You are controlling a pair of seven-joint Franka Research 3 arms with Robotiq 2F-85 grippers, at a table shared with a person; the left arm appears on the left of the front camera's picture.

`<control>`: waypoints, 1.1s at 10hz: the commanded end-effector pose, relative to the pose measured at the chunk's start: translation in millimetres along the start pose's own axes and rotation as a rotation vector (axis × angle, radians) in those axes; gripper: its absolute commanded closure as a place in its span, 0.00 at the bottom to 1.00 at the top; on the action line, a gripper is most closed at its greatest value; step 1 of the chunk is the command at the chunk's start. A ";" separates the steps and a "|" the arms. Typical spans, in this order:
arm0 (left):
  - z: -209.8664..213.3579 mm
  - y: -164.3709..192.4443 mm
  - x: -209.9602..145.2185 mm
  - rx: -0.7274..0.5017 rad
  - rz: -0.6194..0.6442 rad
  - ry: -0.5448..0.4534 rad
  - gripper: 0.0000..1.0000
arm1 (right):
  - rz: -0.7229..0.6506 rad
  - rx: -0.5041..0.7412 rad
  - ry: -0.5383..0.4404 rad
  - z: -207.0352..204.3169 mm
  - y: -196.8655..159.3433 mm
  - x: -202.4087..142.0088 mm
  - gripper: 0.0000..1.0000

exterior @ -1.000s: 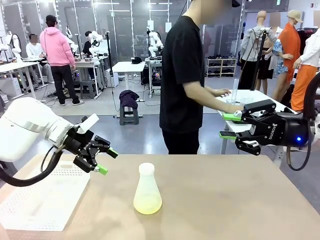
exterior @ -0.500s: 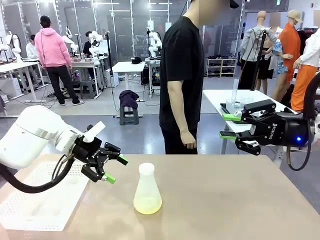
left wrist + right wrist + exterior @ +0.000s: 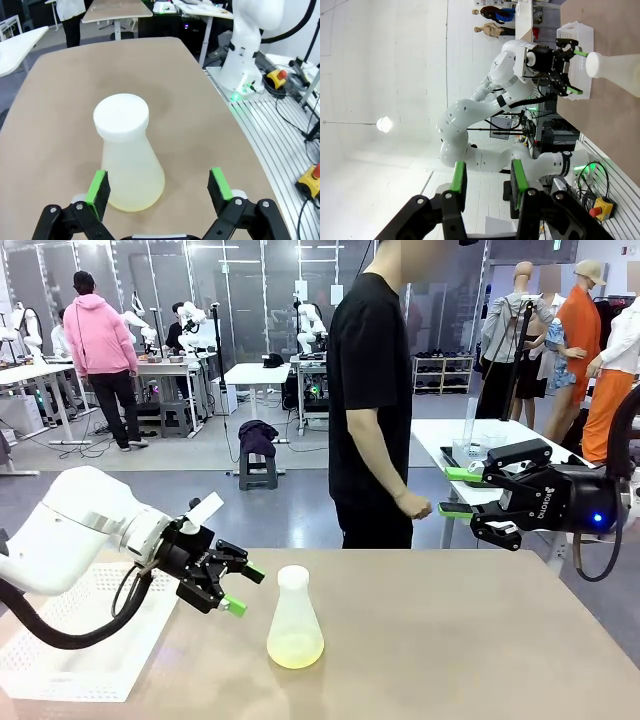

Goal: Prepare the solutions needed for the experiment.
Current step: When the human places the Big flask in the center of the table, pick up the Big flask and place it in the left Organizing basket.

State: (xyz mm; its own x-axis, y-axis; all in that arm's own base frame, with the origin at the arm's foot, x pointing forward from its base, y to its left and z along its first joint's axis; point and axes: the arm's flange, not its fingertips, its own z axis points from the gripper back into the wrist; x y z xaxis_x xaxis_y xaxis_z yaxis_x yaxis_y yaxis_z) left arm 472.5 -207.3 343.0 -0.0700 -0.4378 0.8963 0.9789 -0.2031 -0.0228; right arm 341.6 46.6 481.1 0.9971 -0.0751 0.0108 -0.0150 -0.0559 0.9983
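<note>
The left arm reached in low over the desk (image 3: 450,640) from the left, its wrist angled downward and toward the centre, with the left claw (image 3: 240,589) spread fully wide and holding nothing. The claw stood just beside the conical flask (image 3: 295,620), its green-padded fingers (image 3: 98,186) still short of the flask, level with its neck and not touching it in the left wrist view. The flask stood upright near the middle of the desk, frosted, closed by a white cap (image 3: 121,115), and the solutions (image 3: 295,649) lay as a shallow pale yellow-green layer at its bottom. The right arm was held level and raised well above the desk at the right side, forearm horizontal, its right claw (image 3: 456,492) pointing toward the centre and well apart from the flask. Its jaws stood partly apart, one finger above the other, with nothing between the pads. A white perforated tray (image 3: 90,640) lay on the desk beneath the left arm. A person (image 3: 375,410) stood at the far edge of the desk, side-on, one hand (image 3: 420,508) lowered near the waist
</note>
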 end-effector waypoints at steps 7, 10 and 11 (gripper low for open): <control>-49.5 31.5 -6.5 0.039 0.025 -0.098 0.00 | 0.002 0.013 -0.006 -0.4 1.6 0.8 0.53; -60.2 38.8 -7.9 0.047 0.025 -0.110 0.00 | 0.002 0.013 -0.006 -0.4 1.6 0.8 0.53; -63.8 40.3 -9.9 0.046 0.020 -0.120 0.00 | 0.002 0.013 -0.006 -0.4 1.6 0.8 0.53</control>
State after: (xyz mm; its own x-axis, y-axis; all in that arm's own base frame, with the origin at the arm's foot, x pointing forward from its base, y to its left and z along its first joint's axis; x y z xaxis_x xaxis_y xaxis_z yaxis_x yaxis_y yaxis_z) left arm 495.6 -258.7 309.7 -0.0107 -0.3560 0.9344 0.9835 -0.1723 -0.0544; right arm 341.6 46.6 481.1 0.9971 -0.0750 0.0108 -0.0150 -0.0560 0.9983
